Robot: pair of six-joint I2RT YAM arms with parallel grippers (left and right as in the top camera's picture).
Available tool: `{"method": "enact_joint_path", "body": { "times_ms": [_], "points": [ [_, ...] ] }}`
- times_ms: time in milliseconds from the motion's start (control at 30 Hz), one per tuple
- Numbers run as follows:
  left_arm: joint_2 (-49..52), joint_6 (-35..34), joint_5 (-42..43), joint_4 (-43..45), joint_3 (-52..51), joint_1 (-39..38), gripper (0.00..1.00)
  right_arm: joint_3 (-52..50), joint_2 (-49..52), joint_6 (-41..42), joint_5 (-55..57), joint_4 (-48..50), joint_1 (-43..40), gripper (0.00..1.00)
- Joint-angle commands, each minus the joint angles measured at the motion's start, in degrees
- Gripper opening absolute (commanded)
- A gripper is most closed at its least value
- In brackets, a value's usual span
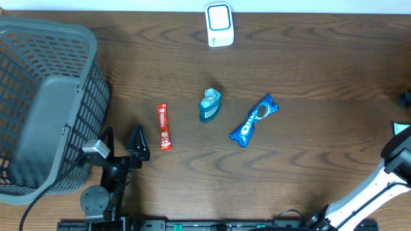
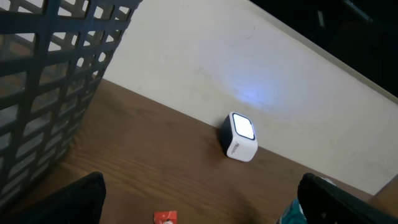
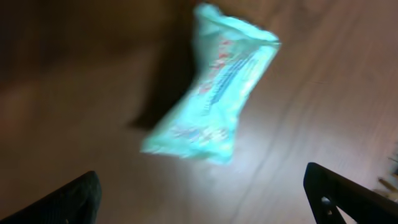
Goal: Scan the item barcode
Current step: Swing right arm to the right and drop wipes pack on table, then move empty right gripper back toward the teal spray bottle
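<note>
The white barcode scanner point(image 1: 219, 24) stands at the table's far edge with its window lit, and it shows again as the scanner point(image 2: 239, 137) in the left wrist view. A pale teal packet point(image 3: 211, 87), blurred, lies on the wood ahead of my right gripper point(image 3: 202, 211). That gripper is open and holds nothing. Only a corner of the packet point(image 1: 401, 128) shows at the overhead view's right edge. My left gripper point(image 1: 122, 144) is open and empty beside the basket, with a red stick packet point(image 1: 164, 126) just to its right.
A grey plastic basket point(image 1: 45, 102) fills the left side. A teal pouch point(image 1: 209, 106) and a blue Oreo packet point(image 1: 254, 120) lie mid-table. The right arm point(image 1: 392, 170) reaches in from the lower right corner.
</note>
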Motion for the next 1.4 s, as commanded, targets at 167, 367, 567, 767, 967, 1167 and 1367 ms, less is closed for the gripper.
{"method": "enact_joint_path", "body": {
  "times_ms": [167,367,567,767,967,1167,1367],
  "points": [
    [-0.31,-0.31,-0.17,-1.97,-0.5,0.31,0.98,11.61,-2.01,-0.59,-8.2,-6.49,9.31,0.99],
    [-0.31,-0.31,-0.17,-9.94,-0.5,0.31,0.98,11.87,-7.74,-0.52,-8.22,-5.49,17.75,0.99],
    [0.09,2.23,-5.18,-10.16,-0.48,0.31,0.98,11.87,-12.63,-0.61,-8.17,-3.8,24.92,0.99],
    [0.11,4.76,-2.36,-9.64,-0.48,0.26,0.98,11.82,-13.86,-0.76,-8.5,-5.46,28.48,0.99],
    [0.11,38.82,16.79,-9.57,-0.48,0.2,0.98,11.69,-13.86,-6.43,-15.67,-4.85,30.99,0.99],
    [0.11,39.56,16.85,-9.62,-0.48,0.2,0.98,11.69,-13.86,-8.52,-16.81,-5.46,35.19,0.99],
    [0.11,32.02,12.66,-9.6,-0.48,0.2,0.98,11.69,-13.86,-8.68,-16.79,-7.02,41.03,0.99]
  ]
}}
